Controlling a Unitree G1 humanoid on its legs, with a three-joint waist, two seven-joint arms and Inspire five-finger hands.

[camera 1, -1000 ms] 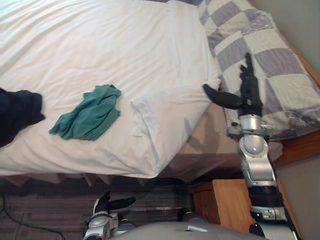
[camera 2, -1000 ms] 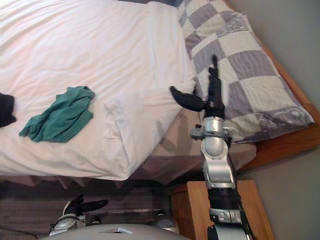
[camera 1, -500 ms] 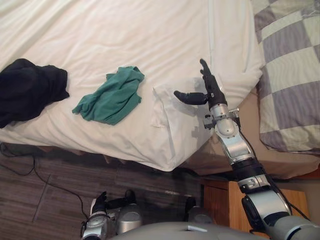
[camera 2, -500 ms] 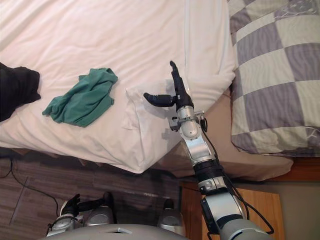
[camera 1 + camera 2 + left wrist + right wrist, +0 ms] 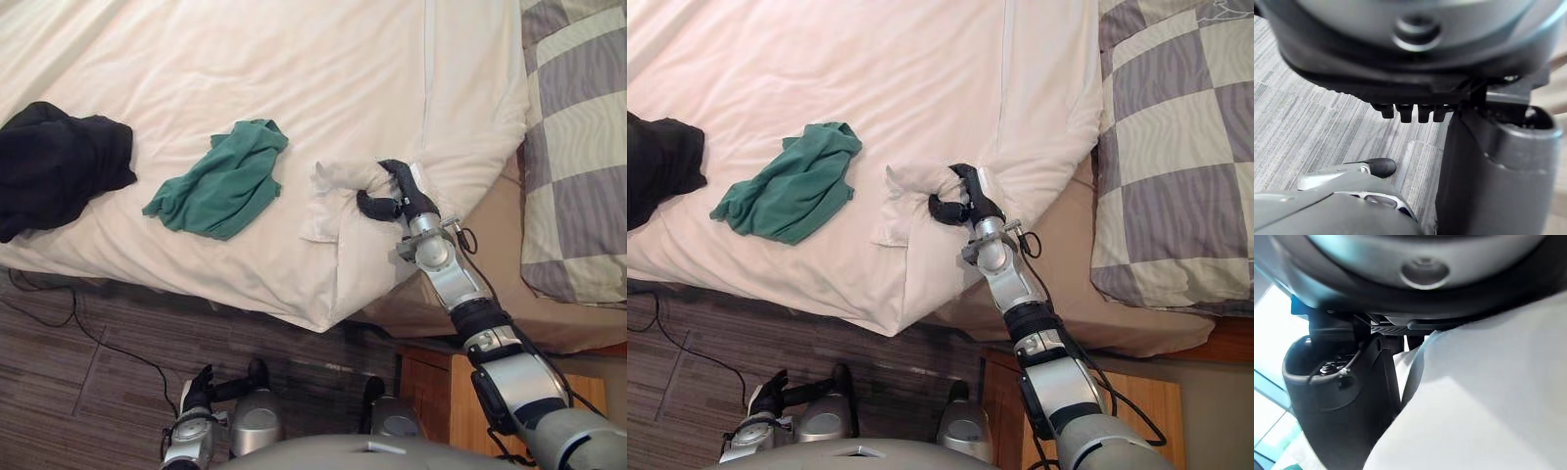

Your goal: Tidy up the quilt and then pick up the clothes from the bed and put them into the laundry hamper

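The white quilt lies spread across the bed, and its turned-back corner is bunched up near the bed's edge. The right hand has that corner: its fingers are curled over the fold, with the thumb closed in from underneath, so the cloth is pinched between them. On the quilt just beside the corner lies a crumpled green garment. A black garment sits farther along, apart from the green one and close to the bed's edge. Past the quilt's end, a bare tan sheet shows, with a checked pillow on it. A wooden nightstand stands below the arm. The left hand hangs low over the grey floor, its fingers relaxed and holding nothing.
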